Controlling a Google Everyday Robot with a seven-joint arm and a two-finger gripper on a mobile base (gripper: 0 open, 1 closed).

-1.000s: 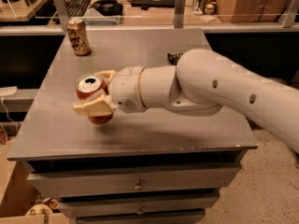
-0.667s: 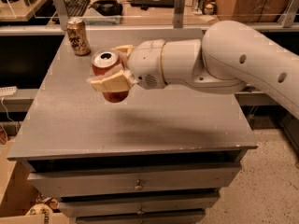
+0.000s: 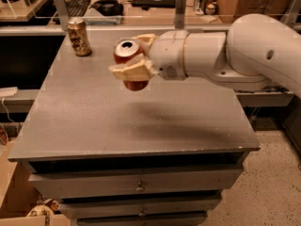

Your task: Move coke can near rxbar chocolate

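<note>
Above the grey table (image 3: 94, 126), toward its back half, the gripper (image 3: 132, 60) is clenched on the coke can (image 3: 126, 48), with one tan finger (image 3: 134, 72) lying across the can's near side and the other showing just behind its silver top. The red can is held clear of the tabletop. Its lid faces up and a little toward the camera, and its red base shows below the near finger. A soft shadow lies on the table surface under it and under the wrist. The white arm (image 3: 225, 55) reaches in from the right edge of the view and covers the table's back right part, so what lies there cannot be made out. At the table's back left corner a gold-brown patterned can (image 3: 79, 36) stands upright, well apart from the held can and to its left. Below the tabletop, the front of the cabinet shows stacked drawers (image 3: 139, 188) with small knobs. Behind the table runs a desk with a keyboard (image 3: 77, 4) and other dark items on it. A cardboard box (image 3: 14, 192) sits on the floor at the lower left.
</note>
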